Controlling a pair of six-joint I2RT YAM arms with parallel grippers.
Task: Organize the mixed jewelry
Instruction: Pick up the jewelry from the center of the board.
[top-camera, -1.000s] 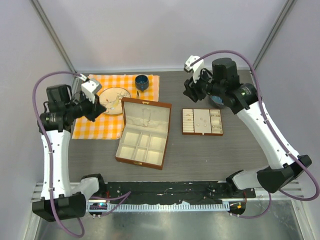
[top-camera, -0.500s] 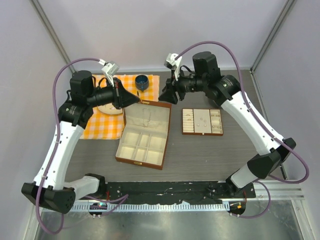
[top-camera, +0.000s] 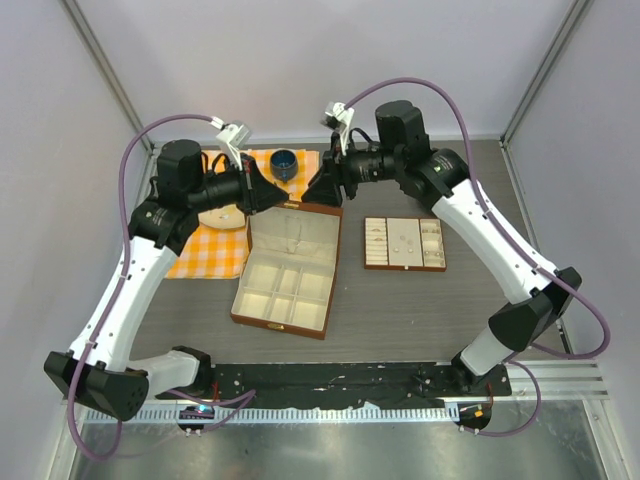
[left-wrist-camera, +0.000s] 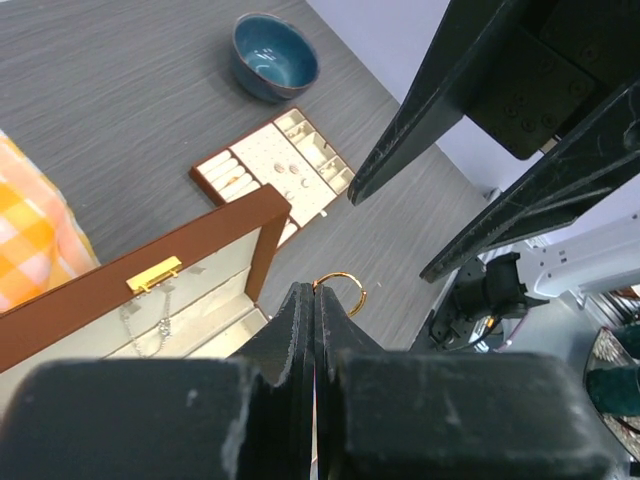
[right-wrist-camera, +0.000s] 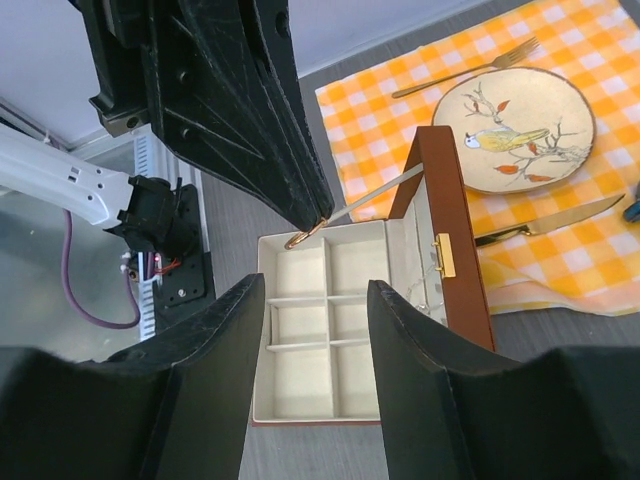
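Observation:
My left gripper (left-wrist-camera: 313, 288) is shut on a thin gold ring (left-wrist-camera: 343, 288) that sticks out past its tips. It hangs above the open brown jewelry box (top-camera: 288, 265), near the box's back edge (top-camera: 270, 197). My right gripper (right-wrist-camera: 316, 288) is open and empty. It faces the left one from the other side (top-camera: 316, 191), a short way apart. The right wrist view shows the ring (right-wrist-camera: 305, 237) above the box's cream compartments (right-wrist-camera: 325, 330). A silver chain necklace (left-wrist-camera: 148, 326) lies in the box lid. A tray (top-camera: 404, 243) holds several small rings.
An orange checkered cloth (top-camera: 205, 250) at the back left carries a bird plate (right-wrist-camera: 513, 130), a fork (right-wrist-camera: 465, 70), a knife (right-wrist-camera: 550, 222) and a blue cup (top-camera: 283, 163). A blue bowl (left-wrist-camera: 275, 57) stands beyond the tray.
Both arms have swung inward. The left gripper moved right from over the plate to the box's back edge. The right gripper moved left from near the tray to face it.

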